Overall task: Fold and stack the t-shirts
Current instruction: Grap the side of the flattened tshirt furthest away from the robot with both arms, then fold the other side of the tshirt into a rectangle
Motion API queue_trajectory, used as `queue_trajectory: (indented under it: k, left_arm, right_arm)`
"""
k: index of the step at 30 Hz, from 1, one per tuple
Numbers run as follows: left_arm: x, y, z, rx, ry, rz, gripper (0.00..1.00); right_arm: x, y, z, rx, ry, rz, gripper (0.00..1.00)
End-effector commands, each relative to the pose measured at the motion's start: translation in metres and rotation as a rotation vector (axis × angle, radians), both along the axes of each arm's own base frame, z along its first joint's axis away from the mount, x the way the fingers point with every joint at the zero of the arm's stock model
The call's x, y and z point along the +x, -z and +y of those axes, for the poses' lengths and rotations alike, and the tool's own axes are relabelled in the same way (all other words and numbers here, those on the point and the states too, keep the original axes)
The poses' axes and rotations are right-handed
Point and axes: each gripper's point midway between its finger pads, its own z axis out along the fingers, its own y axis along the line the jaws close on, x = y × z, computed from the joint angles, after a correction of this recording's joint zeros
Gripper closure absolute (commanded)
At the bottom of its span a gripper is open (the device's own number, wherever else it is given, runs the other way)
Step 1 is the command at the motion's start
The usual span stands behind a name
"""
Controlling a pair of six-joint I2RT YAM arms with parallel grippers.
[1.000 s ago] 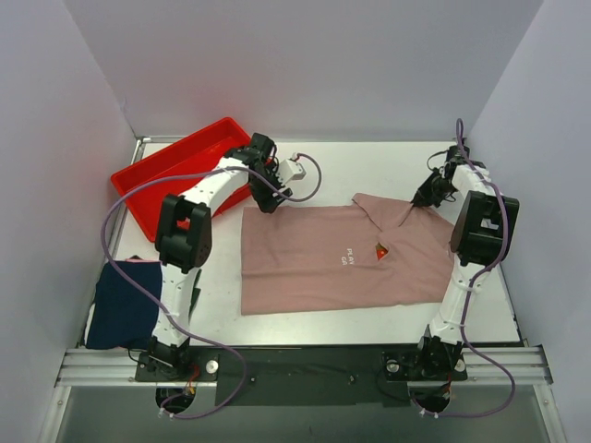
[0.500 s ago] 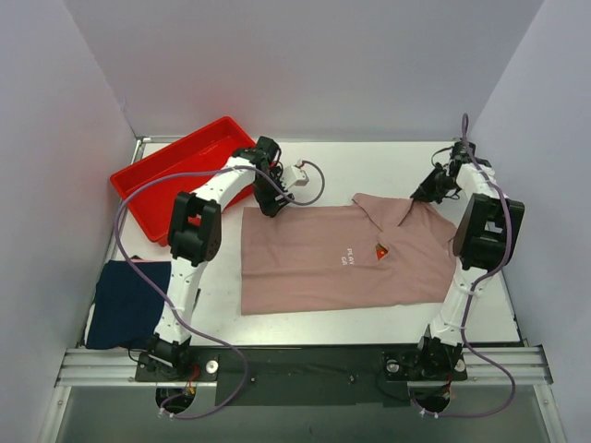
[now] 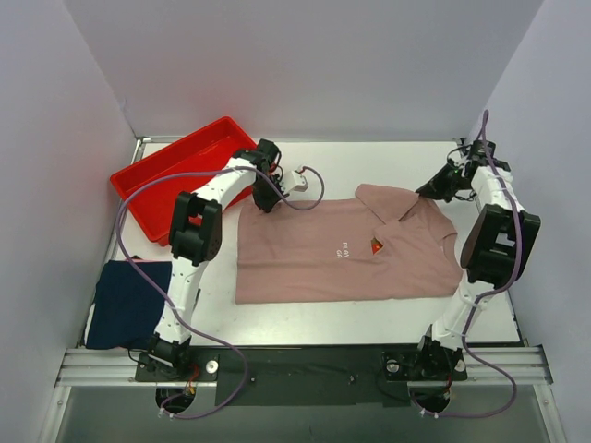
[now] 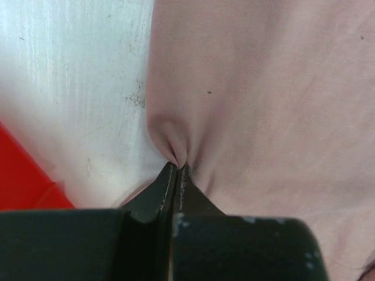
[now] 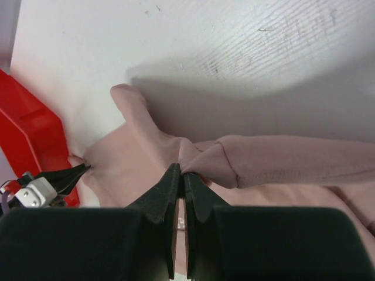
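Left hand (image 4: 177, 167), right hand (image 5: 181, 171): both pinched

The left arm (image 3: 196, 231) and the right arm (image 3: 494, 242) are both made of white tubes joined by chunky black motor housings. A lilac cable (image 3: 138, 197) trails loosely along each, and a small white plug block (image 3: 294, 181) sits near the left wrist. The left gripper (image 4: 176, 166) and the right gripper (image 5: 180, 170) are matte black wedges tapering to thin tips.
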Motion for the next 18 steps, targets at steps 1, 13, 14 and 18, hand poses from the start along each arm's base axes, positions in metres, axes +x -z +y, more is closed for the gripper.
queue_trajectory:
  k: [1,13,14,18]
  left_arm:
    - [-0.013,-0.015,0.009,0.019,-0.042,0.014,1.0]
    - [-0.08,-0.082,0.016,-0.061,-0.036,-0.053,1.0]
    - [-0.088,-0.089,0.015,-0.075,-0.036,-0.046,1.0]
    - [-0.142,-0.075,0.009,-0.077,0.016,0.123,1.0]
  right_arm:
    - [-0.018,-0.041,-0.009,0.047,0.012,-0.065,1.0]
    - [-0.078,-0.059,-0.024,0.115,0.073,-0.065,1.0]
    - [-0.084,-0.061,-0.03,0.109,0.085,-0.073,1.0]
    - [-0.11,-0.038,-0.027,0.14,0.08,-0.003,1.0]
